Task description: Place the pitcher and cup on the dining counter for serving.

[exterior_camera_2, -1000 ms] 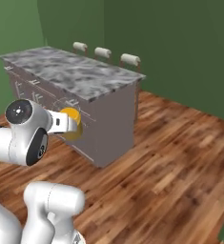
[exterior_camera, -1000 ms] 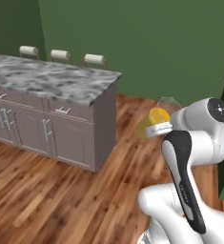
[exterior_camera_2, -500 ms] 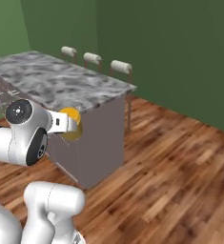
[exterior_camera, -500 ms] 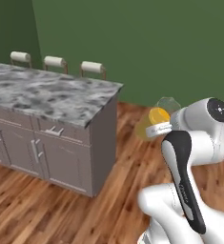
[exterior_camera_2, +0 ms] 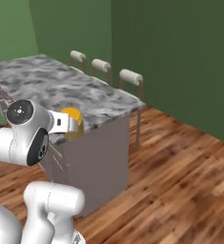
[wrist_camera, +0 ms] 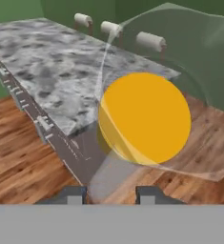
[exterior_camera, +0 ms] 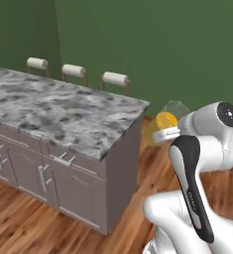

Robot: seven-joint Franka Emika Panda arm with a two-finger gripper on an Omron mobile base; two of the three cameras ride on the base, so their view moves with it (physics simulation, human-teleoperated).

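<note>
The clear glass pitcher with orange-yellow stuff inside (wrist_camera: 144, 116) sits right in the middle of the hand view, just above the two dark tips of the gripper (wrist_camera: 111, 194), so it looks like the gripper is grasping the pitcher and carrying it in the air. In the left base view the pitcher (exterior_camera: 166, 121) is right of the middle, stuck out in front of the white arm, near the corner of the long table with the grey-white marbled top and grey cabinet fronts (exterior_camera: 63, 114). In the right base view its orange part (exterior_camera_2: 71, 122) shows left of the middle, beside the arm's round white joint. The pitcher is not over the table yet; it hangs in the air off the table's end. Compared with a second ago, the whole picture has slid: the table looks bigger and closer, and its corner has come nearer to the pitcher. That means the base has driven toward the table, while the arm kept the pitcher in the same pose. Three white-cushioned stools (exterior_camera: 73, 70) stand along the far side, against the green wall. My guess is the robot is nearly close enough to reach out and set the pitcher down.
</note>
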